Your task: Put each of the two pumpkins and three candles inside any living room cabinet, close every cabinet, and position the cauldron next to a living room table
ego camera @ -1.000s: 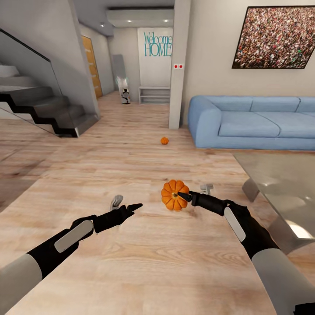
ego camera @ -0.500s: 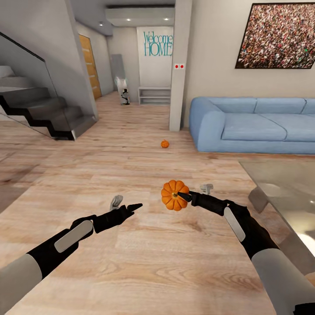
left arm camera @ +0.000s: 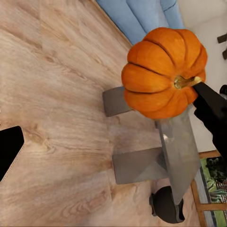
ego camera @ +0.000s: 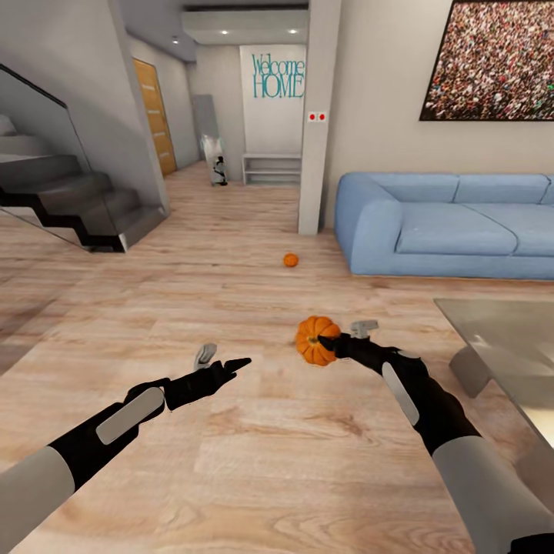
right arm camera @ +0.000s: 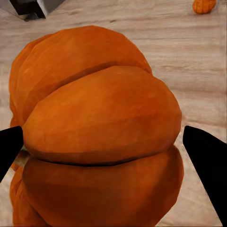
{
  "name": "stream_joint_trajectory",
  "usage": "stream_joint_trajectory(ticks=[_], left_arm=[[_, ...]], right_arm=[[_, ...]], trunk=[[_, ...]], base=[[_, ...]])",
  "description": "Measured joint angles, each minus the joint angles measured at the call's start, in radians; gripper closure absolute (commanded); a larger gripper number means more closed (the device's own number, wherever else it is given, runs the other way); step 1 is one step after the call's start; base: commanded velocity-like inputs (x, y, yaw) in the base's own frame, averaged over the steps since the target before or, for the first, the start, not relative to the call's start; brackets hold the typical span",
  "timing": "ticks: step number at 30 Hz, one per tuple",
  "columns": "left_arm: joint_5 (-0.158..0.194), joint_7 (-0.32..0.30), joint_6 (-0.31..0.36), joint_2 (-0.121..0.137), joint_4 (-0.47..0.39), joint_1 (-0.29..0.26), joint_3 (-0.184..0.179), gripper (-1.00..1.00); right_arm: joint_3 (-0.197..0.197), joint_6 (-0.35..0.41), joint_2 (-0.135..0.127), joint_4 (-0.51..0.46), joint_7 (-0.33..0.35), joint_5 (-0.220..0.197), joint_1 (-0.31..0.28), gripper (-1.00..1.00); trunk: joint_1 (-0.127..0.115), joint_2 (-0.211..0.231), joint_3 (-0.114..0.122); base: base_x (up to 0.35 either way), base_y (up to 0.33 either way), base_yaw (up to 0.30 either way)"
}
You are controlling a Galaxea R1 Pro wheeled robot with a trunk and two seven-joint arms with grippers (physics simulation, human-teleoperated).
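**Pumpkin carried aloft as the robot's view moves forward through the living room**

The held pumpkin (ego camera: 316,340) sits slightly further right and higher in the head view than a second ago, when it hung at the centre of the picture; the right arm has drawn in with it. The scene has spread outward too, so the camera has moved forward: the blue sofa (ego camera: 454,227) and the glass-topped bench (ego camera: 512,346) have shifted toward the right edge, and the staircase (ego camera: 69,200) shows less of itself at the left. The pumpkin is lifted clear of the wooden floor (ego camera: 254,446), tipped on its side, its short stem pointing toward the right tool (ego camera: 329,344) and its stem-to-base axis running roughly level. The right tool's dark fingers are closed against the pumpkin, one at the stem side; in the right wrist view they flank its ribbed flanks (right arm camera: 101,142). The left wrist view shows the same pumpkin (left arm camera: 163,73) from the side, with the grey slab legs of the bench beyond it. The left tool (ego camera: 223,368) hangs well apart to the left, holding nothing, its fingers spread. A second pumpkin (ego camera: 290,260) lies on the floor further off, upright, near the pillar (ego camera: 317,115) and the sofa's end.
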Motion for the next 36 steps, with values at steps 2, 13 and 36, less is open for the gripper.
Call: stream_joint_trajectory(ticks=[2, 13, 36], left_arm=[[0.0, 0.0, 0.0, -0.001, 0.001, 0.0, -0.001, -1.0], [-0.001, 0.001, 0.0, -0.005, 0.004, 0.0, -0.001, -1.0], [0.001, 0.001, 0.0, -0.002, 0.005, 0.0, 0.001, -1.0]], right_arm=[[0.006, 0.002, 0.006, -0.003, -0.061, 0.003, 0.0, 1.0], [0.146, 0.011, 0.011, -0.02, -0.203, -0.009, -0.001, 1.0], [-0.062, 0.153, 0.008, -0.157, -0.227, -0.017, -0.002, 1.0]], trunk=[[0.0, 0.0, 0.0], [0.0, 0.0, 0.0], [0.0, 0.0, 0.0]], base=[[0.337, 0.0, 0.0], [0.337, 0.0, 0.0], [0.337, 0.0, 0.0]])
